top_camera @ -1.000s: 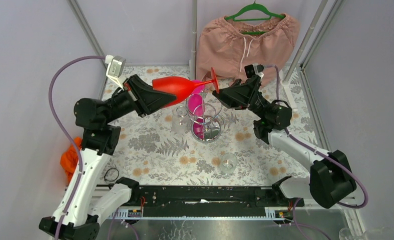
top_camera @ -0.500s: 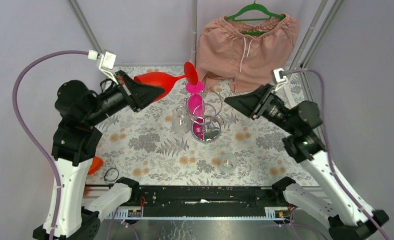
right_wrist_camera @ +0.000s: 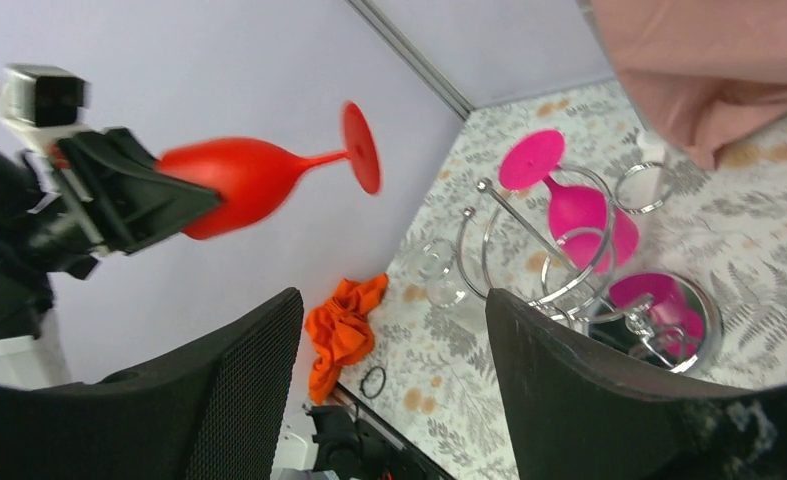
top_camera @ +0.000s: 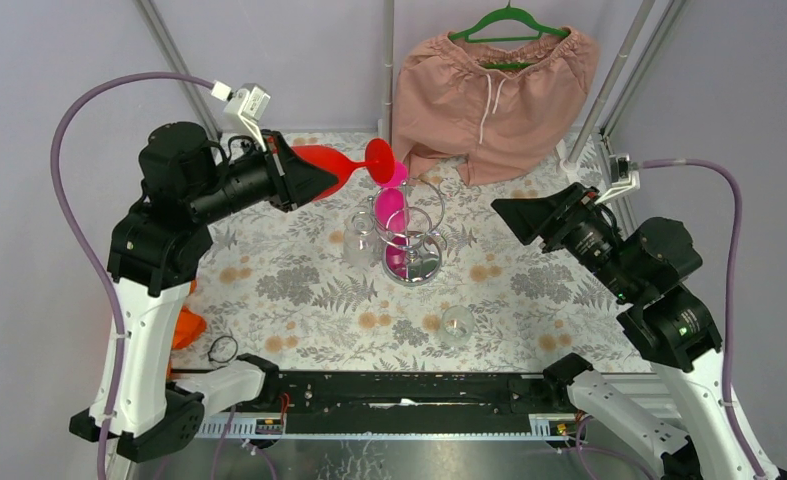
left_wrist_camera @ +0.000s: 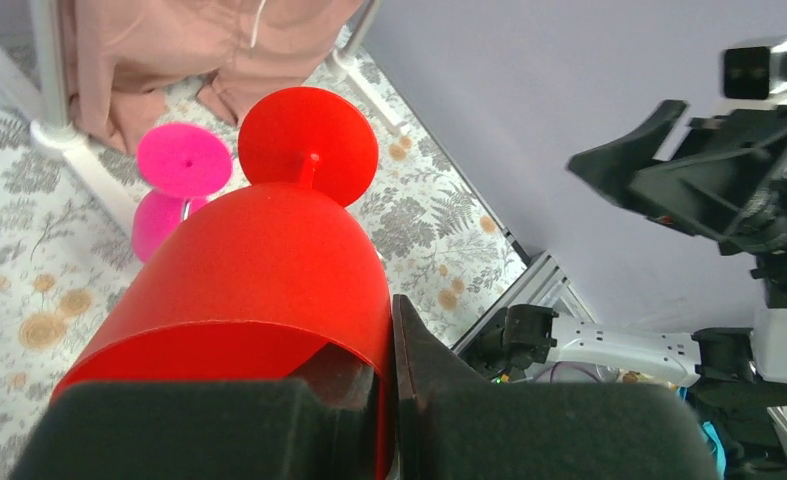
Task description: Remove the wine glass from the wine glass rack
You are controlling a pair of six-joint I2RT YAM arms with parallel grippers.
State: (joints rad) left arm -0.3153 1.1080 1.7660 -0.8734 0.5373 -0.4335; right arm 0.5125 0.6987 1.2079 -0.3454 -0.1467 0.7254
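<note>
Left gripper (top_camera: 307, 180) clamped on the red wine glass (top_camera: 344, 165), held in the air beside the wine glass rack (top_camera: 409, 235).

Its black fingers (left_wrist_camera: 489, 420) pinch the rim of the wide, opaque red bowl. The glass lies on its side, its thin stem and flat round foot pointing toward the rack. In the right wrist view it hangs apart from the chrome wire rings. A pink glass (top_camera: 389, 208) hangs bowl-down in the rack, its colour mirrored in the round shiny base. The right gripper (right_wrist_camera: 394, 340) is spread wide with nothing between its fingers, held right of the rack.
</note>
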